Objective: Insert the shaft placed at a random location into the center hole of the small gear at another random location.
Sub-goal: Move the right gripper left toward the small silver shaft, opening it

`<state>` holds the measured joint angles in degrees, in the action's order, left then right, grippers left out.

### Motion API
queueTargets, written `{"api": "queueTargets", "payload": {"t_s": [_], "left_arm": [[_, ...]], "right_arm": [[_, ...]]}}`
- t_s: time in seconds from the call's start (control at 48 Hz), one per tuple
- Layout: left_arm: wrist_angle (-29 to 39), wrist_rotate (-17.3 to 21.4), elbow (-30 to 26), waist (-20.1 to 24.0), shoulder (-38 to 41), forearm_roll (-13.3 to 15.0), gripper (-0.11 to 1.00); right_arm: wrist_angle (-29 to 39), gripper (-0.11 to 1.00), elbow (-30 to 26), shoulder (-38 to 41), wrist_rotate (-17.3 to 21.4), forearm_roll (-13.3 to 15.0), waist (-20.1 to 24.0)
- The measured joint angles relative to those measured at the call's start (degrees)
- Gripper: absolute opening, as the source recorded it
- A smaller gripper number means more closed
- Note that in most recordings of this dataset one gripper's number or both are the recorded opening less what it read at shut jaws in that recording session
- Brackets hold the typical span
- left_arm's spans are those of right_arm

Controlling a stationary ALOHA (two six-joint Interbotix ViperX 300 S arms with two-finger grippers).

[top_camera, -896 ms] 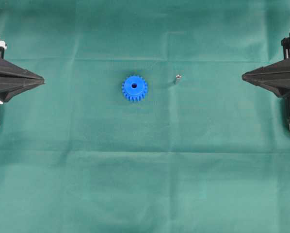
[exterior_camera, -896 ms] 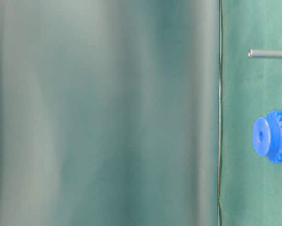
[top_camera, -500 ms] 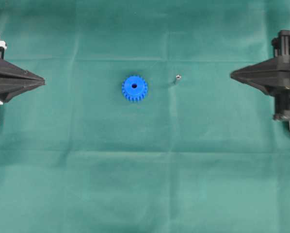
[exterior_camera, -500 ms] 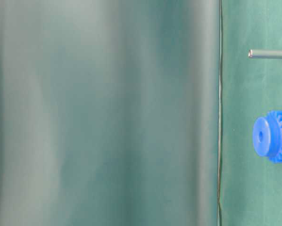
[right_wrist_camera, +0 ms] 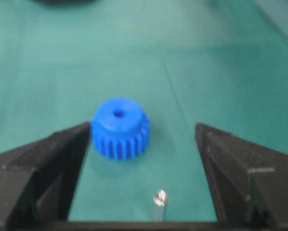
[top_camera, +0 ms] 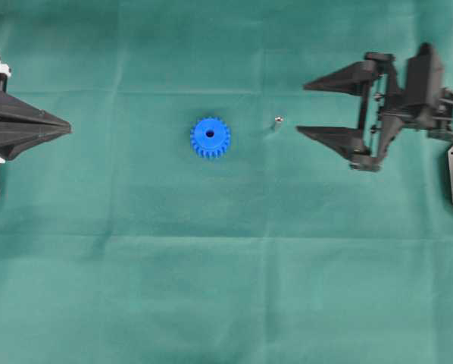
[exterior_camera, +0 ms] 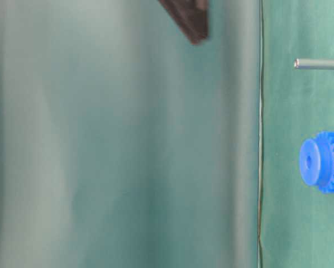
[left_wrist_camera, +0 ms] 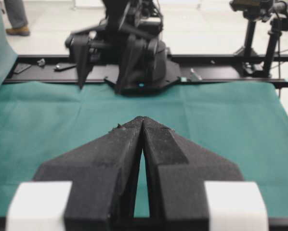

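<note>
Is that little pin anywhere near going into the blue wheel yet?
Not yet. Nothing is finished: the shaft stands by itself on the cloth, apart from the small gear, whose center hole is empty. In hand: the right pincer is open near the shaft. The left pincer is shut. Grasping, carrying and inserting remain.

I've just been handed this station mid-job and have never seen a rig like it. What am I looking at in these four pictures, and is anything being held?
Two robot arms face each other across a green cloth. The overhead view shows the left gripper shut and empty, and the right gripper wide open near the shaft, a tiny metal pin standing beside the small gear. The table-level view is turned sideways. The left wrist camera looks along its own closed fingers. The right wrist camera sees shaft and gear between its fingers. Nothing is held.
</note>
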<state>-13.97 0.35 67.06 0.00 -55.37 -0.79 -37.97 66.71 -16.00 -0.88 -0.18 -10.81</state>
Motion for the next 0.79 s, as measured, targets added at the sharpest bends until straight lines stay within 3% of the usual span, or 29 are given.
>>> {"api": "queueTargets", "payload": {"t_s": [0.25, 0.584, 0.688, 0.792], "left_arm": [[0.09, 0.09, 0.00, -0.09, -0.09, -0.09, 0.00], [2.20, 0.00, 0.09, -0.09, 0.00, -0.09, 0.00], [3.08, -0.18, 0.00, -0.09, 0.00, -0.09, 0.00], [3.60, -0.18, 0.09, 0.00, 0.00, -0.09, 0.00]], "right_arm": [[-6.24, 0.86, -2.37, 13.36, 0.00, -1.41, -2.37], [-7.21, 0.85, -6.24, 23.55, 0.00, -1.67, -2.81], [-7.21, 0.80, -6.24, 23.82, 0.00, -1.67, -2.81], [-7.29, 0.66, -6.15, 23.82, 0.09, -1.67, -2.90]]}}
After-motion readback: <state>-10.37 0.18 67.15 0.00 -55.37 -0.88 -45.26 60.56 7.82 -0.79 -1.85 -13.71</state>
